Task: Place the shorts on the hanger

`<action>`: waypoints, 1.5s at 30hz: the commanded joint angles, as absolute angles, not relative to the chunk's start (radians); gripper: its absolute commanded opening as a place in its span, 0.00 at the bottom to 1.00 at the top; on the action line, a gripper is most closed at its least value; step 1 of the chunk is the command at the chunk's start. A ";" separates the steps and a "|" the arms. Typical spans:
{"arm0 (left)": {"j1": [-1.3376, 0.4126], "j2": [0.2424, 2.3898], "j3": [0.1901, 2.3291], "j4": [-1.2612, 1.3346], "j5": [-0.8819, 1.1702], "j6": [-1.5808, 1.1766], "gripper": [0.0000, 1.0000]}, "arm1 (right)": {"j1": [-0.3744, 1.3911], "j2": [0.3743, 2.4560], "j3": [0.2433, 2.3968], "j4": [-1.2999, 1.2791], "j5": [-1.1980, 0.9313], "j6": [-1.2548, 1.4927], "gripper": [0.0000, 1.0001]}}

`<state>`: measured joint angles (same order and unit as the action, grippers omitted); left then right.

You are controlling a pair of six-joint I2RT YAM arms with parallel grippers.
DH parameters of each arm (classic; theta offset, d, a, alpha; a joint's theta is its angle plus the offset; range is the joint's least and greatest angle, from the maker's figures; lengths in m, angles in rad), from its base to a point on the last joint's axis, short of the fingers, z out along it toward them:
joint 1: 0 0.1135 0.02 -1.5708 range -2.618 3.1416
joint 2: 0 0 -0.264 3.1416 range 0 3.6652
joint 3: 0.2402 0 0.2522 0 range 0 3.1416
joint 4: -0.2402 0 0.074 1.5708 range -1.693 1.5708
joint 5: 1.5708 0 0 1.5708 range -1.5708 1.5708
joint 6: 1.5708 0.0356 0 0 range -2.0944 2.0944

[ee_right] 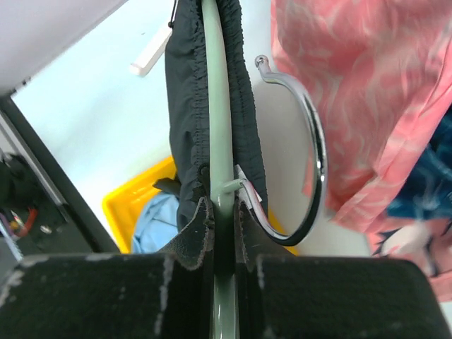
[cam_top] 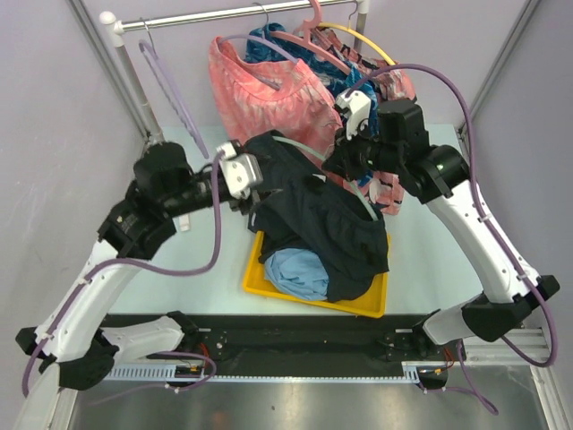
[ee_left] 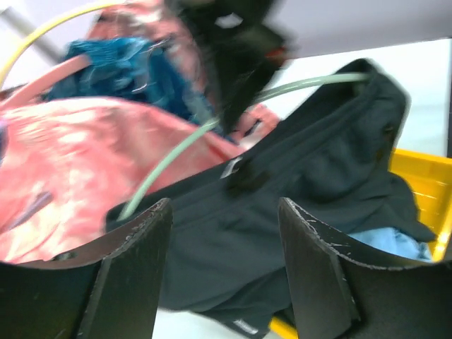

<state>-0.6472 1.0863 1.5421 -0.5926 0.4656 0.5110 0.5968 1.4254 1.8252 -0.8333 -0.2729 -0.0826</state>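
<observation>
- From above: soft dark navy fabric shorts (cam_top: 322, 219) drape over a thin mint-green plastic hanger (cam_top: 301, 151), hanging down over a yellow plastic tray (cam_top: 358, 309) on the table (cam_top: 192, 287).
- Left wrist: left claw (ee_left: 226, 272) gapes empty, with the shorts just beyond its matte black pads.
- Right wrist: right claw (ee_right: 224, 226) pinches the hanger's bar beside its curved silver hook (ee_right: 314, 162).

White left arm (cam_top: 89, 287) angles inward, its black-fingered left gripper (ee_left: 226, 212) spread open (jaws well apart); white right arm (cam_top: 488, 242) bends inward, right gripper (ee_right: 224, 212) pinched on the thin mint-green plastic hanger (ee_right: 220, 106).
</observation>
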 commanded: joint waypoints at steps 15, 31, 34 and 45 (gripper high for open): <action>-1.181 1.014 1.134 -0.149 0.002 1.267 0.47 | 0.830 1.535 1.959 -0.733 0.122 0.244 0.00; -1.213 1.120 1.028 -0.025 -0.172 1.663 0.50 | 0.859 1.603 2.040 -0.782 0.175 0.268 0.00; -1.215 1.134 1.006 -0.005 -0.190 1.706 0.49 | 0.865 1.608 2.046 -0.782 0.187 0.273 0.00; -1.215 1.123 0.999 0.066 -0.209 1.796 0.00 | 0.868 1.586 2.054 -0.756 0.198 0.255 0.08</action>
